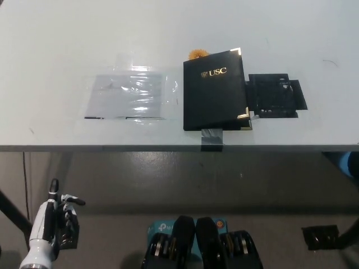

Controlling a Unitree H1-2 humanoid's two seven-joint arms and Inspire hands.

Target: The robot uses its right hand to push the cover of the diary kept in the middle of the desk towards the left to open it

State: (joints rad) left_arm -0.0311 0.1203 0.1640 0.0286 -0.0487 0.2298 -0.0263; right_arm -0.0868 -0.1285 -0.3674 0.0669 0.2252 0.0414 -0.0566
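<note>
A black diary (214, 89) with gold "USC" lettering and gold corners lies closed in the middle of the pale desk (56, 45), near its front edge. My right hand is out of view to the right, far from the diary. At the lower left, below desk level, my white left hand (56, 223) rests with most of its fingers curled in and nothing in it.
A clear plastic sheet (132, 95) is taped flat just left of the diary. Black tape patches (276, 95) lie against its right side, and grey tape (212, 139) runs over the desk's front edge. A small orange object (196, 54) peeks out behind the diary.
</note>
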